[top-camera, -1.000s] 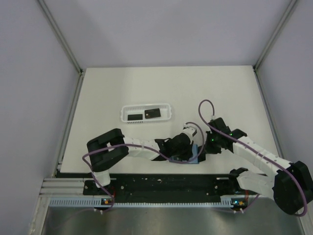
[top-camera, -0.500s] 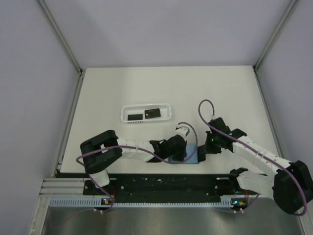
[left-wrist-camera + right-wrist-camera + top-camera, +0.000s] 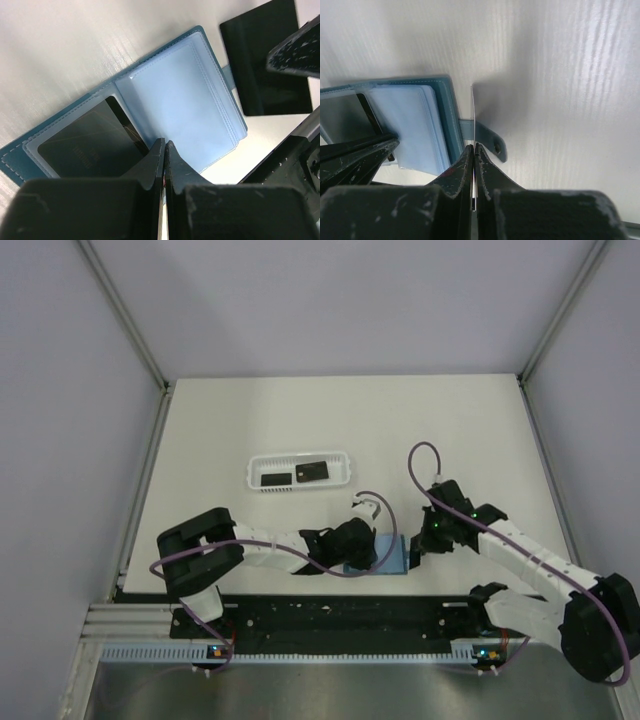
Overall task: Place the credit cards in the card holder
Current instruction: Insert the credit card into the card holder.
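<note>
Mid-insertion at the near edge of the tabletop: right gripper clenched on a credit card edge-up beside the open card holder, left gripper closed, seemingly pinning it; next, tilting the card into an empty sleeve.

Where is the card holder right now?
In the top view, the card holder lies open at the table's near edge, right of centre, between the left gripper and the right gripper.
</note>
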`<action>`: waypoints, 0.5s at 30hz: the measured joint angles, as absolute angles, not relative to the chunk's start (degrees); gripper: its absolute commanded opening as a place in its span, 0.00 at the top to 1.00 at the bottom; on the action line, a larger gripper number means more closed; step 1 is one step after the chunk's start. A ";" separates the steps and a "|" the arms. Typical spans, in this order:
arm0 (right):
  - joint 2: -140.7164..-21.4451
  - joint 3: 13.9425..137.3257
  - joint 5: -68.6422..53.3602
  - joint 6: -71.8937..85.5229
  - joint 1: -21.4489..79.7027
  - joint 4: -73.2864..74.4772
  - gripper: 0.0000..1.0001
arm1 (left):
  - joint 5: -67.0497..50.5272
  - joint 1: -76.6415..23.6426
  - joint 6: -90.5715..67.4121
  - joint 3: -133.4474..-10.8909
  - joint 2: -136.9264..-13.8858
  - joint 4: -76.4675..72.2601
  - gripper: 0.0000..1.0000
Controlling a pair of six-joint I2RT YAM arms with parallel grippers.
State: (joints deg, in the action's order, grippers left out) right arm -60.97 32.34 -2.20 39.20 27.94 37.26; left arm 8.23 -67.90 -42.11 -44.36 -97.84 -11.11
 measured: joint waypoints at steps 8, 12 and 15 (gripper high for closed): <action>-50.83 32.36 -0.08 37.60 27.92 38.50 1.00 | 8.21 -67.90 -42.19 -44.34 -97.84 -11.20 1.00; -47.70 32.36 -4.40 36.97 27.92 37.15 1.00 | 8.21 -67.90 -42.19 -44.34 -97.84 -11.22 1.00; -47.64 32.21 -7.77 36.86 27.92 35.09 1.00 | 8.23 -67.90 -42.33 -44.18 -97.84 -11.42 1.00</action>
